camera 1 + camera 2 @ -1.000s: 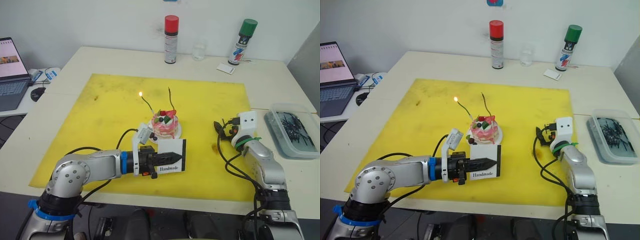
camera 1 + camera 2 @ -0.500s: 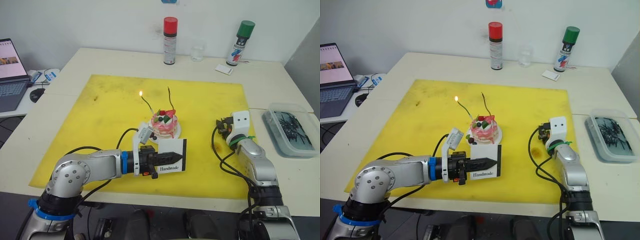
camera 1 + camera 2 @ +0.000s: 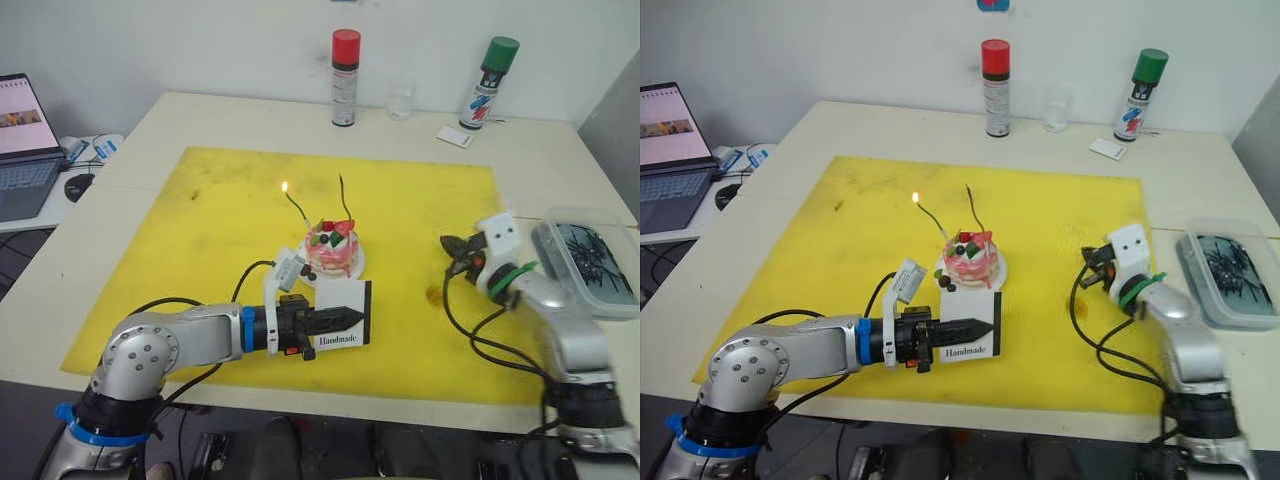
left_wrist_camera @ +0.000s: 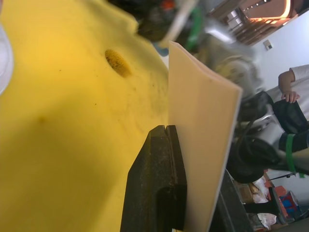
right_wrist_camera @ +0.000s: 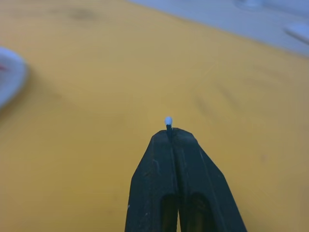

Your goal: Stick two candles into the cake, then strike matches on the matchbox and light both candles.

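Note:
The pink-and-white cake [image 3: 331,250] sits on its small white plate in the middle of the yellow mat [image 3: 200,230]. Two thin candles stand in it: one [image 3: 294,208] burns with a small flame at its tip, the other [image 3: 344,200] is dark and unlit. In front of the cake my left gripper [image 3: 352,318] is shut on the white "Handmade" matchbox [image 3: 347,305], holding it upright on edge. To the right of the cake my right gripper [image 3: 447,243] hovers over the mat, shut on a match whose pale head [image 5: 168,120] pokes out past the fingertips.
A red-capped spray can [image 3: 344,63], a clear glass [image 3: 401,100], a green-capped can [image 3: 491,68] and a white card [image 3: 453,138] stand along the table's far edge. A clear container [image 3: 590,260] of dark sticks lies at the right. A laptop [image 3: 20,140] is at the left.
My right gripper has closed from wide open onto the match, and its arm has swung outward to the right. The left gripper and matchbox have stayed put.

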You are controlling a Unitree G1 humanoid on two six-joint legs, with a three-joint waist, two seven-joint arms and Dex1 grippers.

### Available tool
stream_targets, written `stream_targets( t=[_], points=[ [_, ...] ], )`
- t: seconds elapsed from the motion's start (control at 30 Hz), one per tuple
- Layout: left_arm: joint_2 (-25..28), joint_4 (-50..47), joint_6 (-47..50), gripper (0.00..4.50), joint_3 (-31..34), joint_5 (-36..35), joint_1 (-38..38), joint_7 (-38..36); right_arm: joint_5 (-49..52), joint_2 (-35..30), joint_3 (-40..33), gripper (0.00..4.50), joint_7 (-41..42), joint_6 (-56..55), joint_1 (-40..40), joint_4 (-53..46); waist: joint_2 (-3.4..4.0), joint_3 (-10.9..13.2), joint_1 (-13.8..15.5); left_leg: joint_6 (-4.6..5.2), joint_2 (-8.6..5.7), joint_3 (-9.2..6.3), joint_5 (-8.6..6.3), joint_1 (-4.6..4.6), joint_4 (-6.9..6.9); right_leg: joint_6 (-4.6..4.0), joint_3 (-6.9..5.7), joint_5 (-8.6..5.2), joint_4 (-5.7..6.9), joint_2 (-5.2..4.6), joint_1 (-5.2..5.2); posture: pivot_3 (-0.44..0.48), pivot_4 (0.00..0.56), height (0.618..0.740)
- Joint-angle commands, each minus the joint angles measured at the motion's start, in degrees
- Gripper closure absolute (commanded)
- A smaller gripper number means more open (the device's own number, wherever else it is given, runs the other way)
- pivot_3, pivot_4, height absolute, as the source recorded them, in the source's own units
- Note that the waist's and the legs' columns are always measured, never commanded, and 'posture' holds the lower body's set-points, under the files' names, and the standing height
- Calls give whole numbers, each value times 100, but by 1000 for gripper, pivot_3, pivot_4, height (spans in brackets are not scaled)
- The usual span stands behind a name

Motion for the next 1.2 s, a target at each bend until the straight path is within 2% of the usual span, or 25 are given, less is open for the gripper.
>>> stream_targets(
  t=[0.03, 0.17, 0.23, 0.37, 0.5, 0.8, 1.2],
  points=[
    [-81, 4, -92, 4500, 112, -40, -71, -31, 818, -675, -203, 4459, 1126, 127, 69, -1138, -2, -1, 2, 0, 2, -3, 0, 3, -3, 0, -2, -2, -1, 2, 3, 0, 150, 740],
    [-195, 214, -138, 4500, 126, 70, -221, -4, 1350, -1055, -213, 4459, 1533, 189, 237, -1931, -5, -1, 5, 0, 4, -14, 0, 5, -1, 3, -7, -7, 0, 6, 6, 0, 150, 740],
    [-239, 297, -113, 4500, 149, 27, -322, 34, 1212, -1144, 22, 4459, 1567, 33, 307, -2197, -6, 0, 20, 0, 1, -13, 0, 4, 6, 6, -7, -9, -1, 3, 8, 0, 150, 740],
    [-375, 369, -72, 4500, 176, -227, -472, 319, 350, -1071, 744, 4459, 1013, -132, 168, -2294, -8, 0, 42, 1, -4, -12, 0, 5, 18, 26, 0, -7, -2, 0, 9, 0, 150, 740],
    [-275, 350, 42, 4500, 218, -516, -552, 492, 150, -951, 1079, 4459, 826, -84, 144, -2476, -8, 0, 47, 0, -5, -13, 1, 5, 19, 24, 1, -5, 1, 0, 5, 0, 150, 740],
    [21, 434, 75, 4500, 261, -926, -569, 701, 297, -1007, 1074, 4459, 993, -57, 325, -2769, -8, 0, 62, 0, -4, -15, 0, 4, 11, 5, -4, -1, 0, 0, 7, 0, 150, 740],
    [-140, 544, 28, 4500, 142, -968, -691, 810, 99, -1070, 1445, 4459, 1047, -7, 96, -2682, -8, 0, 62, -1, -4, -15, 1, 4, 14, 6, -4, 0, 1, 0, 7, 0, 150, 740]
  ],
)
